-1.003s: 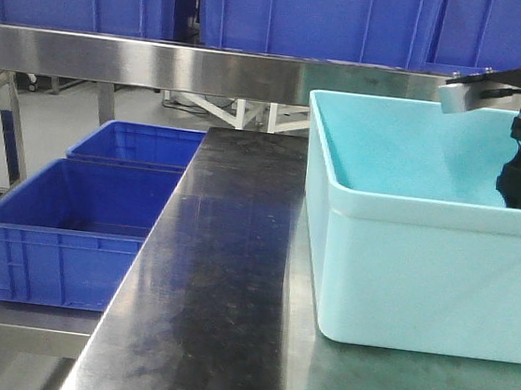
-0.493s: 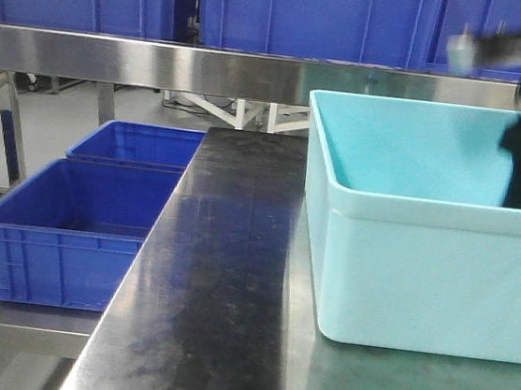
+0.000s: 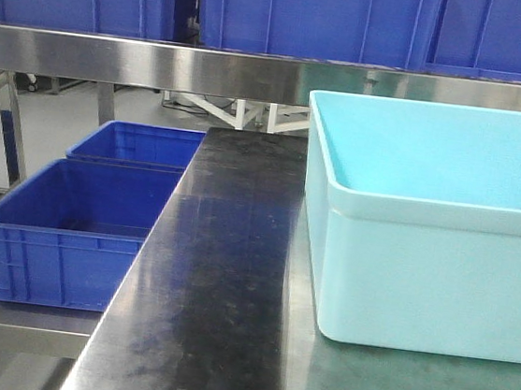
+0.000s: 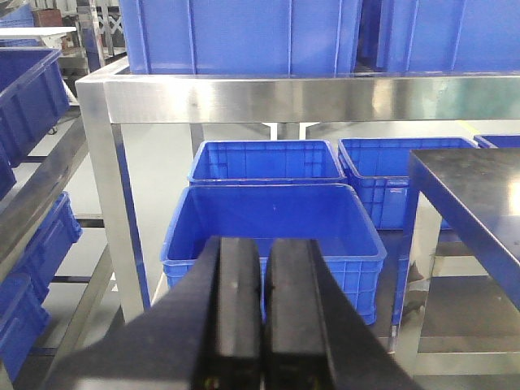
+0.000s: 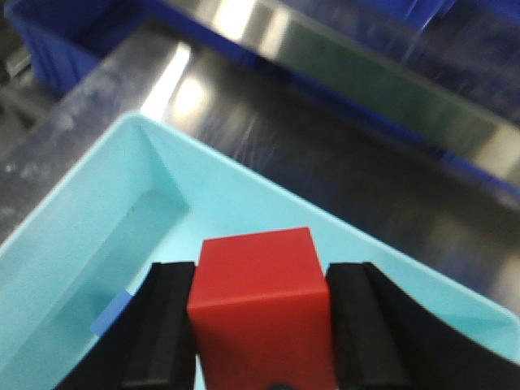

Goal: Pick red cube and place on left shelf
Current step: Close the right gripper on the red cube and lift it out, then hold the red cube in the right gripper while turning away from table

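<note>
Three views are covering this moment. In the exterior front-facing view, a pale turquoise tub (image 3: 421, 270) is filling the right half of the frame (its floor is hidden behind the near wall). It is sitting on a steel table (image 3: 221, 294) that is running up the middle. Two blue crates (image 3: 77, 231) are standing one behind the other at the lower left, below the tabletop. A steel shelf rail (image 3: 162, 63) is crossing the upper part of the frame, with more blue bins (image 3: 300, 11) resting above it.

In the left wrist view, the left gripper (image 4: 262, 260) is reaching in from the bottom centre. Its two black fingers (image 4: 236, 309) are sitting close together with nothing between them. Beyond them the blue crates are sitting low under the steel shelf rail, and the dark table edge is showing at the right.

In the right wrist view, the right gripper (image 5: 260, 325) is clamping the red cube (image 5: 256, 276) at the lower centre, one black finger touching each side of it. The cube is hanging over the open inside of the turquoise tub, whose rim is running diagonally from the upper left toward the right edge. A small blue piece (image 5: 110, 313) is showing at the lower left, just beside one finger. The steel surface across the top is blurred.
</note>
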`<state>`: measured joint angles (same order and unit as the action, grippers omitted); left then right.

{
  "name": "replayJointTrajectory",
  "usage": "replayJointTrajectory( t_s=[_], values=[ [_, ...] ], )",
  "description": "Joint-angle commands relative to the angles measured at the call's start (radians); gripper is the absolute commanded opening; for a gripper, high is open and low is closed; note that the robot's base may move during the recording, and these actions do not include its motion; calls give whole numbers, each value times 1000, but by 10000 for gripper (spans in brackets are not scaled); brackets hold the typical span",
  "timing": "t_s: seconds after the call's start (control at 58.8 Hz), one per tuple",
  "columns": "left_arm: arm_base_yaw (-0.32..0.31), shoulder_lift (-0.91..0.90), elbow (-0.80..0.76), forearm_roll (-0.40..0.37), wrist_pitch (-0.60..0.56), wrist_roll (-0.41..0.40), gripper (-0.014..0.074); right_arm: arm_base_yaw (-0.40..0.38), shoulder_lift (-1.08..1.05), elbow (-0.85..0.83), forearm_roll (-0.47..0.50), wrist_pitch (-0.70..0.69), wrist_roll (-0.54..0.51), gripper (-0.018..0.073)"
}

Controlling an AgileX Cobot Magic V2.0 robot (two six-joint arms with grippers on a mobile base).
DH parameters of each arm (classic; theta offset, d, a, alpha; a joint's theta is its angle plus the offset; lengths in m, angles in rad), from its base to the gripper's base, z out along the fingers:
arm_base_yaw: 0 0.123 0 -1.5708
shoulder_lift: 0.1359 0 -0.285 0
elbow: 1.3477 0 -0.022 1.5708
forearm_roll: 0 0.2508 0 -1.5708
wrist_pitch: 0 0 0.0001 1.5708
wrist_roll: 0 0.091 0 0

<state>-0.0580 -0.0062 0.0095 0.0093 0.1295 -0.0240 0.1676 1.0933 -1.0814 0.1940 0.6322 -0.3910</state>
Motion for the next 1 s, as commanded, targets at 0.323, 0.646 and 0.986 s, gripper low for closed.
replayJointTrajectory(
  t_s=[0.323, 0.646, 0.986],
  values=[
    [-5, -16, 23, -3, -87, -1, 102, 1, -566, 396, 77, -255, -3, 62],
    [-5, -16, 23, -3, -87, -1, 102, 1, -699, 450, 78, -279, -3, 62],
    [-5, -16, 23, -3, -87, -1, 102, 1, -699, 450, 78, -270, -3, 62]
  ],
)
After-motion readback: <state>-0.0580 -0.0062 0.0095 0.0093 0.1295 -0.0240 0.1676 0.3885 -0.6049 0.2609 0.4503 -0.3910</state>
